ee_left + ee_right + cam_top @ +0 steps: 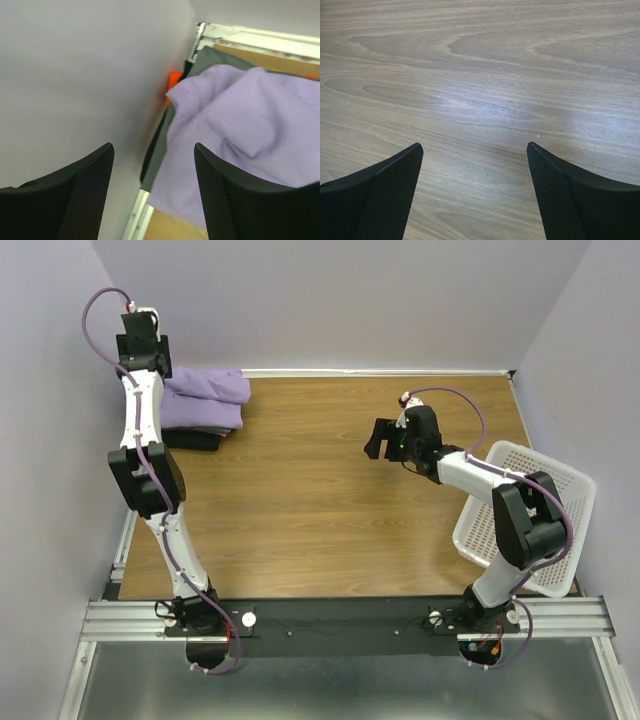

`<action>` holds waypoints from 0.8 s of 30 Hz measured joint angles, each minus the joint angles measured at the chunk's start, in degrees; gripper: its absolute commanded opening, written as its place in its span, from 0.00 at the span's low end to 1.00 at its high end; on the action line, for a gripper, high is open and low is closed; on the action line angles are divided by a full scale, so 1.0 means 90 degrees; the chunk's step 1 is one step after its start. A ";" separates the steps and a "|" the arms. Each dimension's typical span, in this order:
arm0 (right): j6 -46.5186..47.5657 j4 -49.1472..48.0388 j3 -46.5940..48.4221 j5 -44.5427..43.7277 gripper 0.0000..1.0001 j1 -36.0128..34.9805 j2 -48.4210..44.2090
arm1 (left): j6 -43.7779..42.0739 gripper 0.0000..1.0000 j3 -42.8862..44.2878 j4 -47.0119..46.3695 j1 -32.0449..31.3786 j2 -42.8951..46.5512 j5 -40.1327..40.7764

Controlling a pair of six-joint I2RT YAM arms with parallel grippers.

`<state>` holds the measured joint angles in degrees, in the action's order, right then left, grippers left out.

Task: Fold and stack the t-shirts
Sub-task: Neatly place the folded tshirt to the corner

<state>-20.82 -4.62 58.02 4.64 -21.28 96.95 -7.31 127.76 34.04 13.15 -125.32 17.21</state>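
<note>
Shirt stack [203, 408], far-left corner of table [330, 500].
Lavender t-shirt [207, 395] atop dark grey t-shirt [192, 440], seemingly parked clear of the work area; left gripper [152, 147] beside it, jaws parted, empty; right gripper [474, 146] likewise spread, mid-table.

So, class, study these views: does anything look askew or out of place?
Two things. The lavender t-shirt lies rumpled, not flat, atop the dark grey t-shirt at the far left corner. The white basket sits tilted at the table's right edge.

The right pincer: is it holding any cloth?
No, the right pincer stands open above the wooden table, with nothing in it.
</note>
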 measured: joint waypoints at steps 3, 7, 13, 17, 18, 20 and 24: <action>-0.0002 0.0000 0.0000 0.0044 0.91 0.0000 0.0000 | 0.0165 0.70 -0.0517 -0.0245 -0.0104 0.0393 -0.0362; -0.0002 0.0000 0.0000 0.0117 0.91 0.0000 0.0000 | 0.0304 0.70 -0.1120 -0.0605 -0.0505 0.0784 -0.0901; -0.0005 0.0000 -0.0007 0.0187 0.92 0.0000 -0.0012 | 0.0325 0.69 -0.1729 -0.0998 -0.1518 0.0743 -0.1591; -0.0005 0.0002 -0.0039 0.0228 0.92 0.0000 -0.0112 | 0.0440 0.68 -0.1732 -0.1110 -0.1685 0.0393 -0.1926; -0.0005 0.0000 -0.0039 0.0233 0.92 0.0000 -0.0129 | 0.0466 0.68 -0.1732 -0.1132 -0.1671 0.0325 -0.1962; -0.0005 0.0000 -0.0039 0.0236 0.92 0.0000 -0.0163 | 0.0529 0.68 -0.1732 -0.1151 -0.1647 0.0163 -0.1987; -0.0005 0.0000 -0.0041 0.0240 0.92 0.0000 -0.0170 | 0.0631 0.68 -0.1732 -0.1151 -0.1617 -0.0034 -0.1911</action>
<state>-20.86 -4.62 57.65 6.81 -21.28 95.42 -1.63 112.18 23.68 -1.41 -125.62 0.01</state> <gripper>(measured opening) 0.917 0.685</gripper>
